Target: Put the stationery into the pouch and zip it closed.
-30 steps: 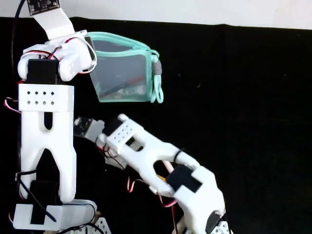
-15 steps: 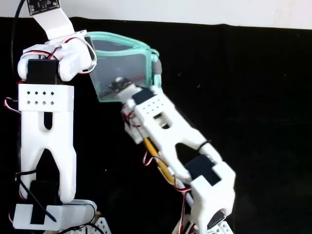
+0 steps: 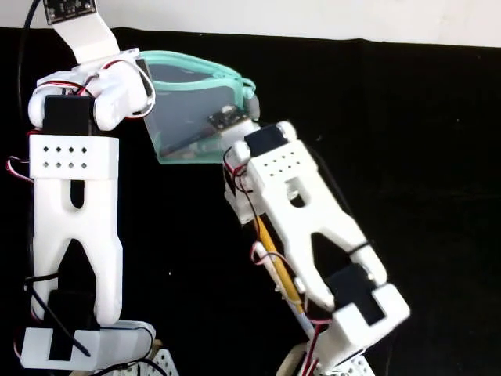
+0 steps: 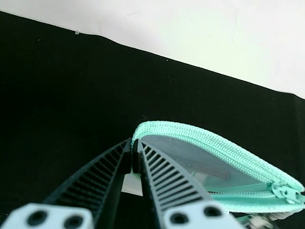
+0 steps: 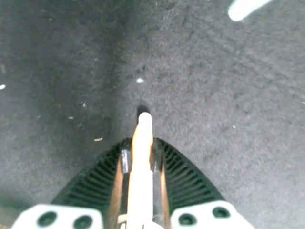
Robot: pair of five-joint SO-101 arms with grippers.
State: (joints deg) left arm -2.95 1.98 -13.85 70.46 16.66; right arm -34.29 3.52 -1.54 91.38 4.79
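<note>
- One pouch, mint-green with see-through sides, hangs above the black table. The left gripper holds it up by one end.
- Two white arms stand at the table. The left arm rises to the pouch's held end, and the right arm slants up to the opposite end.
- The left gripper is clenched on the pouch's zipper rim, its ribbed fingers pressed together over the fabric.
- The right gripper grasps one pencil, which lies lengthwise between its fingers with the dark tip sticking out past them.
- In the high view the right gripper's head lies against the pouch's free end, overlapping its lower corner. Whether it touches the pouch cannot be told.
- The high view alone shows the pencil's yellow shaft, which trails back under the right arm, away from the pouch.
- It also shows something reddish and yellowish lying along the pouch's bottom seam. It is too blurred to count or name.
- The left wrist view shows what the high view does not: the two zipper rows curve apart, so the mouth gapes. One zipper pull sits at the end of the pouch far from the left gripper.
- The right wrist view shows the pencil tip over dark cloth, with a pale blurred shape at the frame's corner beyond it that cannot be identified.
</note>
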